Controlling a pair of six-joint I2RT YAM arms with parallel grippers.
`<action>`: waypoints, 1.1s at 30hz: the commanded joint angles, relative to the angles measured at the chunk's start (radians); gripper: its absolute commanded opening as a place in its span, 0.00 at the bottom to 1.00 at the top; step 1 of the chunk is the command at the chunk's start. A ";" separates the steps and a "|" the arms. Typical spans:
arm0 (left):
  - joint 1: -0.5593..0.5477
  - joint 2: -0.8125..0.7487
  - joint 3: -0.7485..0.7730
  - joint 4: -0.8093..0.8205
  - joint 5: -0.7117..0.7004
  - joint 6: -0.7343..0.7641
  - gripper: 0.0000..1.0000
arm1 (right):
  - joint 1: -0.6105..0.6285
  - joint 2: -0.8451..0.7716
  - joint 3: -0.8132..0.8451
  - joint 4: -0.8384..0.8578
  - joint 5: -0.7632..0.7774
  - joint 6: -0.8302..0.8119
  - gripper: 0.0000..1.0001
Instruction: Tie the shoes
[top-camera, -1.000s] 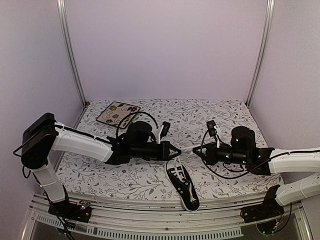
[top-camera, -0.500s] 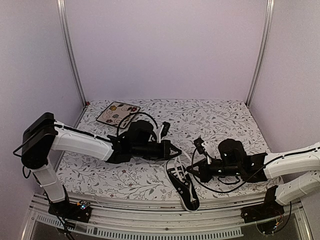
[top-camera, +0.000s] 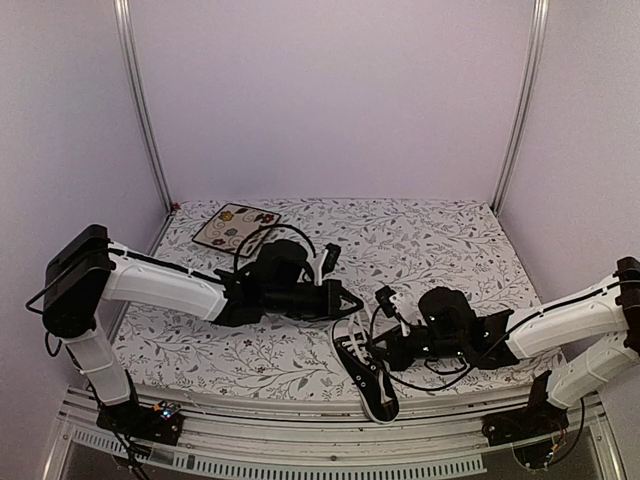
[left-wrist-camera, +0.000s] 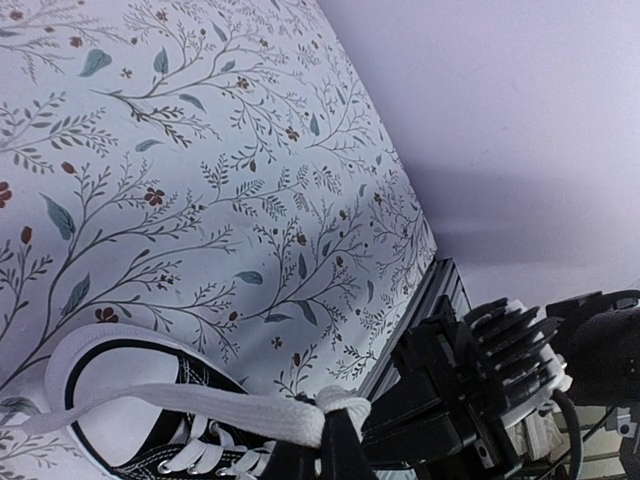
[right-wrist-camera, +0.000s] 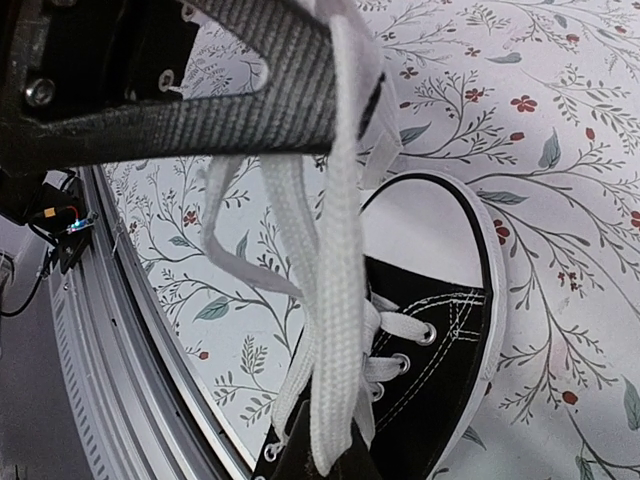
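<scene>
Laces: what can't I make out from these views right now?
- Right wrist view: the laces run off the bottom edge, hiding the grip of the right pincer.
- Left wrist view: the left pincer is cut off by the bottom edge, so its grip is unclear.
- Top view: any knot on the shoe is too small to see.

Open cloth (top-camera: 440, 235) behind the sneaker (top-camera: 368, 375); plate (top-camera: 235, 226) at far-left corner.

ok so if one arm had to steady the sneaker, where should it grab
Probably the heel opening, from above: one finger inside, one outside its thin upright wall. The sneaker sits sole-down with that rim facing up, and the left gripper and right gripper hold white laces above it.
</scene>
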 joint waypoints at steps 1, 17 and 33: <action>-0.010 -0.009 0.032 -0.011 0.004 -0.003 0.00 | 0.012 0.050 0.024 0.061 -0.008 -0.002 0.02; -0.020 0.008 0.082 -0.029 0.046 -0.005 0.00 | 0.013 0.226 0.118 0.157 -0.065 0.009 0.02; -0.017 0.045 0.127 -0.046 0.062 0.032 0.00 | -0.017 0.300 0.150 0.273 -0.378 0.104 0.02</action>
